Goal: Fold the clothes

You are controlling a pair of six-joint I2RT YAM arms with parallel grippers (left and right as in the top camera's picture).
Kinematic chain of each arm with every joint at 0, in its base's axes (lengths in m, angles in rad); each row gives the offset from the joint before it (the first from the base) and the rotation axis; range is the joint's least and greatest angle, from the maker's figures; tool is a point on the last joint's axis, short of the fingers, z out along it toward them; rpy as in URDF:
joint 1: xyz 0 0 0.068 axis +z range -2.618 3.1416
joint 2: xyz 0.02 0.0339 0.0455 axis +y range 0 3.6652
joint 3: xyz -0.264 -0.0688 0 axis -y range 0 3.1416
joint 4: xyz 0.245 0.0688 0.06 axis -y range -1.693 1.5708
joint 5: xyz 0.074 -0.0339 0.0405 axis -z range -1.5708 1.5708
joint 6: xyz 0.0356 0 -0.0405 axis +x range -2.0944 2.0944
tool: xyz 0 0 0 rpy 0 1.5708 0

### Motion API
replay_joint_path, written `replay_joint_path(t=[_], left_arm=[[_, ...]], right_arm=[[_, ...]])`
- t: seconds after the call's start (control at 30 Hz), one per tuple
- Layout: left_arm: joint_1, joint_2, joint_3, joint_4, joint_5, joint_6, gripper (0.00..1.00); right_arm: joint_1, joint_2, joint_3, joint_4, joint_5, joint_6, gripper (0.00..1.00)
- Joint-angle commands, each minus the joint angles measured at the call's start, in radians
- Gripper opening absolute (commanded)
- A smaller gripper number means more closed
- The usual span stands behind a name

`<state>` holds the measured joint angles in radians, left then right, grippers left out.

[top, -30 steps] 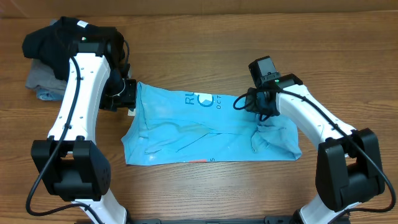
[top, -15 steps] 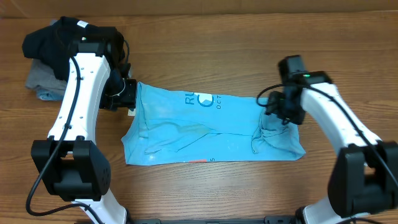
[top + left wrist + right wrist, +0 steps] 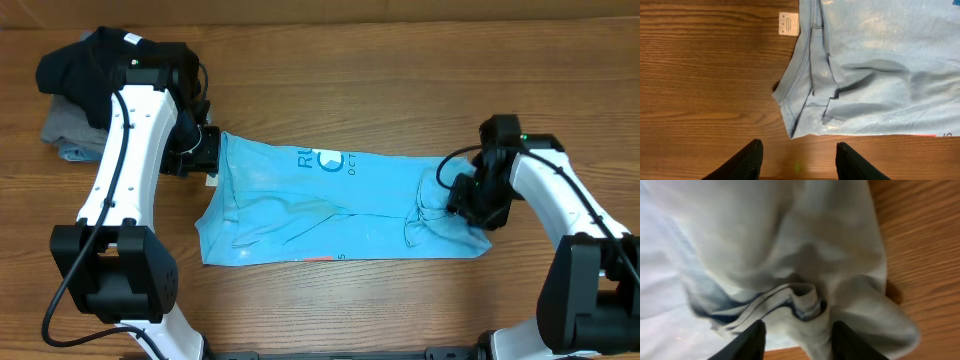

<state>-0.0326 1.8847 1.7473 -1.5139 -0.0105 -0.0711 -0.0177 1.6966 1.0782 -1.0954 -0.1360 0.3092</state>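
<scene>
Light-blue T-shirt (image 3: 300, 215) lies spread along mid-worktop (image 3: 330, 90), its right end bunched up. Left end effector (image 3: 799, 161) is released, fingers apart over bare wood just beside the shirt's left edge. Right end effector (image 3: 797, 342) is also spread, straddling a bunched fold at the right end, not clenched.

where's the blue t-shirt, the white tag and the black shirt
blue t-shirt (image 3: 300, 215), overhead view, middle of its body
white tag (image 3: 788, 23), left wrist view, centre of the label beside the shirt's edge
black shirt (image 3: 70, 75), overhead view, middle of the dark heap at top left
</scene>
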Motion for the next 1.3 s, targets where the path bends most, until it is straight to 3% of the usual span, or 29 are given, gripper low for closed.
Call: replay_joint_path(t=[0.0,0.07,0.13,0.43,0.6,0.63,0.67,0.73,1.0,1.27], left_arm=[[0.000,-0.022,0.024,0.002,0.011,0.020,0.50],[0.000,-0.022,0.024,0.002,0.012,0.020,0.50],[0.000,-0.022,0.024,0.003,0.012,0.020,0.50],[0.000,-0.022,0.024,0.009,0.012,0.019,0.51],[0.000,-0.022,0.024,0.010,0.012,0.020,0.52],[0.000,-0.022,0.024,0.010,0.012,0.019,0.52],[0.000,-0.022,0.024,0.010,0.012,0.019,0.52],[0.000,-0.022,0.024,0.009,0.012,0.019,0.52],[0.000,-0.022,0.024,0.011,0.012,0.019,0.52],[0.000,-0.022,0.024,0.021,0.038,0.019,0.53]], right_arm=[[0.005,-0.017,-0.038,0.041,-0.048,0.000,0.16],[0.010,-0.029,-0.037,0.048,-0.104,-0.030,0.06],[0.027,-0.068,-0.037,0.050,-0.160,-0.066,0.04],[0.164,-0.140,-0.040,-0.012,-0.209,-0.092,0.05],[0.219,-0.140,-0.040,-0.020,-0.191,-0.074,0.17],[0.229,-0.140,-0.039,-0.025,-0.186,-0.074,0.23],[0.236,-0.140,-0.039,-0.028,-0.173,-0.073,0.36],[0.236,-0.141,-0.033,-0.018,-0.138,-0.056,0.45],[0.192,-0.138,-0.003,0.218,0.021,0.073,0.46],[0.193,-0.072,-0.005,0.336,0.192,0.141,0.48]])
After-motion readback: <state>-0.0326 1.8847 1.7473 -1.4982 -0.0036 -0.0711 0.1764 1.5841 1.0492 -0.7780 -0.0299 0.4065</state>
